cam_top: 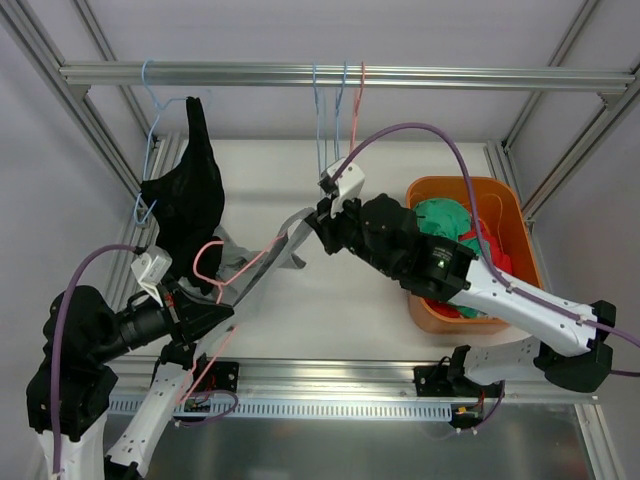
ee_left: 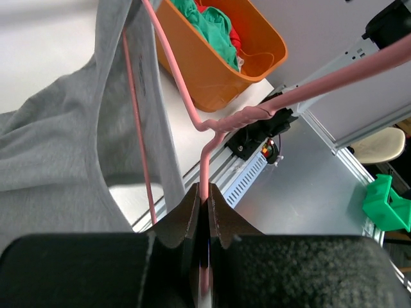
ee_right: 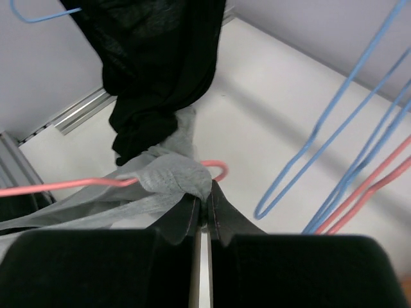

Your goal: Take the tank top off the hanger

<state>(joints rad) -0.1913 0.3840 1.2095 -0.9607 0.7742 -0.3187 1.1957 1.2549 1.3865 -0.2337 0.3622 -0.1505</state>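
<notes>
The grey tank top [cam_top: 262, 280] is draped on a pink wire hanger [cam_top: 212, 268] held low over the table. My left gripper [cam_top: 222, 312] is shut on the hanger's wire; in the left wrist view [ee_left: 205, 196] the pink hanger [ee_left: 183, 96] runs up out of the jaws with the tank top [ee_left: 64, 147] hanging to the left. My right gripper [cam_top: 316, 220] is shut on a bunched strap of the tank top [ee_right: 167, 179], pinched at the fingertips [ee_right: 205, 200]. The hanger's pink shoulder [ee_right: 218, 168] shows just behind the strap.
A black garment [cam_top: 190, 190] hangs on a blue hanger [cam_top: 150, 110] at the left of the rail [cam_top: 340, 74]. Bare blue and pink hangers [cam_top: 335, 110] hang mid-rail. An orange bin [cam_top: 505, 200] of clothes stands at the right.
</notes>
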